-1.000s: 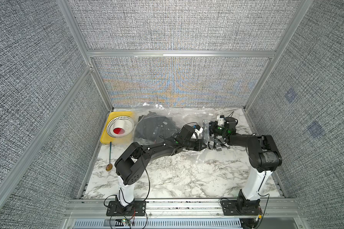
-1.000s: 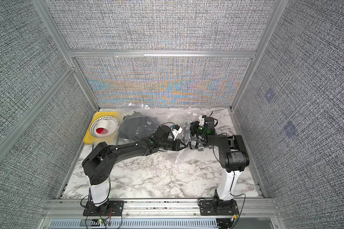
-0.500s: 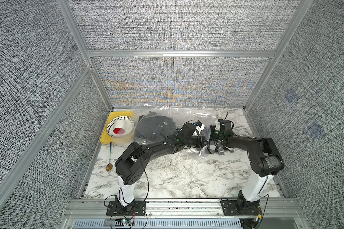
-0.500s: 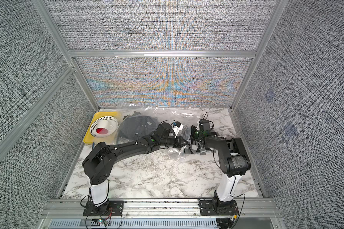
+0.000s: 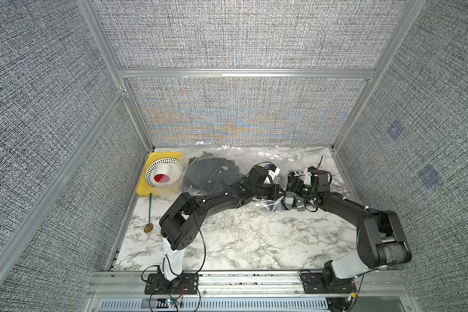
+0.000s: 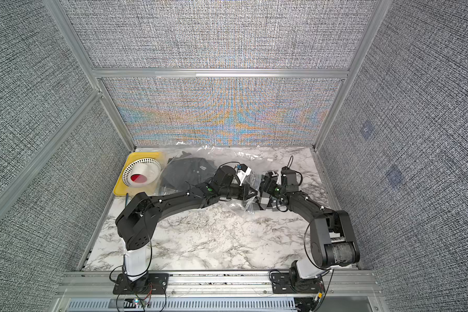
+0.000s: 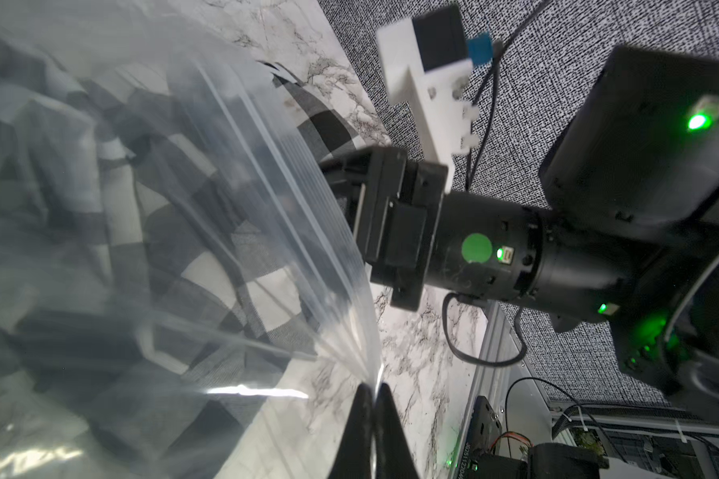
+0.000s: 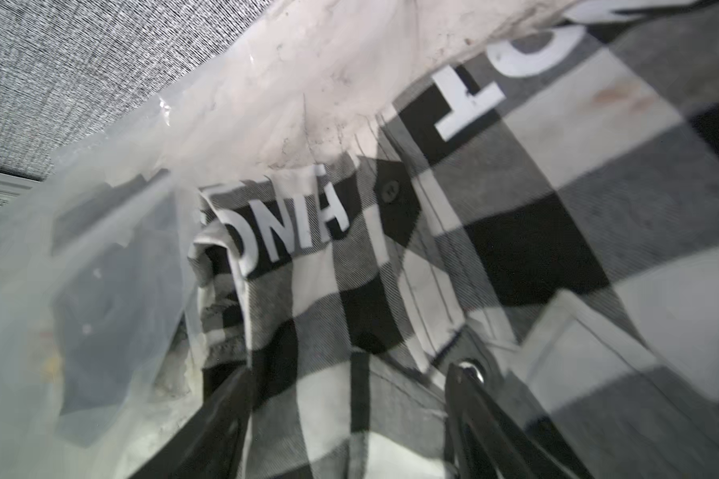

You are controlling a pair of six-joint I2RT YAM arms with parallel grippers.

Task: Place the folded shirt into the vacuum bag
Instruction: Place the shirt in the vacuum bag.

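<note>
Yellow tray [image 5: 153,156] well left of left gripper [image 5: 281,193], holding white slotted basket [image 5: 173,164], probably cup [image 5: 162,173] inside; spoon [image 5: 149,212] beside tray; black cloth [image 5: 211,173] between.

A: Which colours are shown on the shirt [image 8: 515,249]?
B: Black, white and grey checks are seen, with white letters printed on black bands.
A: And elsewhere?
B: The vacuum bag [image 7: 266,186] is clear. The table [image 5: 241,237] is marbled white and grey. A yellow tray [image 5: 143,190] is seen, and a white perforated bowl [image 5: 170,164] with red inside.
</note>
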